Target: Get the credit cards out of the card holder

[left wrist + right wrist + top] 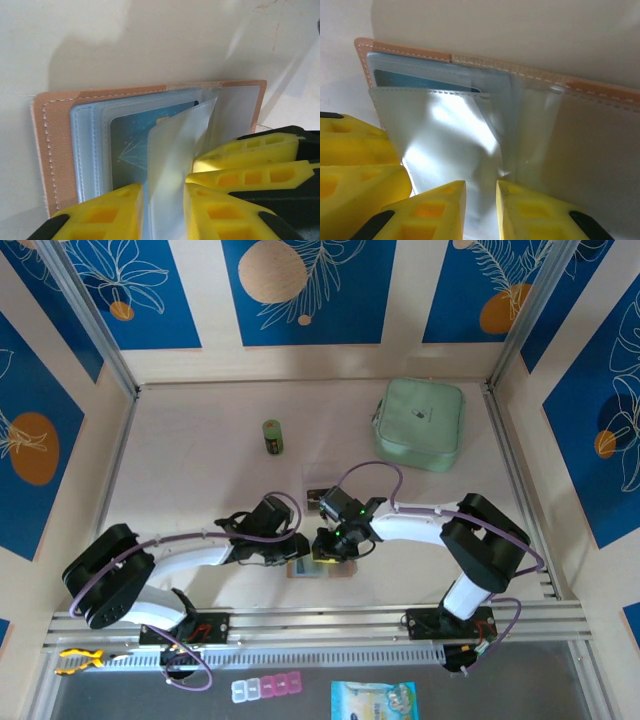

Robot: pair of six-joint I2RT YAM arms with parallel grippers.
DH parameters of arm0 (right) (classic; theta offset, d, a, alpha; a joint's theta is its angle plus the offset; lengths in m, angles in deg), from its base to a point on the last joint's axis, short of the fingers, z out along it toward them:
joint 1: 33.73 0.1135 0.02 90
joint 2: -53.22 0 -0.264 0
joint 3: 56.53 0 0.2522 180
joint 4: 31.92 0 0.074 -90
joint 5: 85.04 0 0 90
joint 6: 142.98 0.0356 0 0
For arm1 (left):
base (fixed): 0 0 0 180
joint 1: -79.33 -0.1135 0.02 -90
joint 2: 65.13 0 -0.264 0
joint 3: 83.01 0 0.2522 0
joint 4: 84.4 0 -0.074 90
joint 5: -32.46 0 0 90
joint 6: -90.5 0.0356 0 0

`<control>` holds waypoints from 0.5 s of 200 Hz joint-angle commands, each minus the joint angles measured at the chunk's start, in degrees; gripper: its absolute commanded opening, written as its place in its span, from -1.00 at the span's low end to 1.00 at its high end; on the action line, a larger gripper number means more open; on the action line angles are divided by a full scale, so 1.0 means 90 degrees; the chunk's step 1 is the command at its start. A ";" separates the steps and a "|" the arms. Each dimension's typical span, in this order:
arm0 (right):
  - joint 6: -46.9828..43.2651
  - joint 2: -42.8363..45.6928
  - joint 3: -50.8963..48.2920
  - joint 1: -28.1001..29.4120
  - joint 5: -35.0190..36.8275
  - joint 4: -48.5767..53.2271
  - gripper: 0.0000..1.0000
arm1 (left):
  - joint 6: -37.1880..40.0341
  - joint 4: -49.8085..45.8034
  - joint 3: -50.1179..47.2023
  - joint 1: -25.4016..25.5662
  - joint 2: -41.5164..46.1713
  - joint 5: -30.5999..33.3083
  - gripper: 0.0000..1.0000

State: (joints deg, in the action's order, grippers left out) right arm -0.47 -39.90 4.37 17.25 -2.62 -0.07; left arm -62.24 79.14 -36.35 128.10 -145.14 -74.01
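Note:
The salmon-pink card holder (52,150) lies open at the near middle of the table (200,470), between both grippers, with its pink cover (303,571) (600,90) showing. A blue credit card (131,142) (415,80) sits inside one of its clear pockets. A loose clear pocket leaf (175,145) (445,135) stands up from the fold. My left gripper (164,192) (297,558) is part open over that leaf, which shows in the narrow gap between its yellow fingers. My right gripper (481,187) (330,552) comes in from the right and is part open over the same leaf. Its fingers (240,150) lie right beside the left gripper's.
A mint-green zip pouch (420,423) lies at the far right and a small green cylinder (272,437) stands at the far middle. A small flat piece (316,496) lies just behind the grippers. Metal frame posts and panel walls bound the table.

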 commanded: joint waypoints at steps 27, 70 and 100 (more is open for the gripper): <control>0.0097 0.0463 -0.0024 -0.0023 0.0014 0.0235 -0.49 | -0.0076 0.0072 0.0014 0.0108 0.0048 -0.0061 -0.55; 0.0006 0.0928 0.0046 -0.0088 0.0225 0.0624 -0.48 | -0.0037 -0.0089 0.0214 0.0162 0.0096 -0.0038 -0.54; -0.0047 0.1330 -0.0010 -0.0197 0.0366 0.0854 -0.48 | -0.0039 -0.0101 0.0351 0.0235 -0.0025 -0.0034 -0.54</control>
State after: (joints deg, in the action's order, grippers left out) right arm -0.40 -31.33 4.34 16.26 -0.85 3.95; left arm -62.27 79.27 -35.41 129.20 -145.12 -74.01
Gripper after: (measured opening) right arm 0.259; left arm 0.229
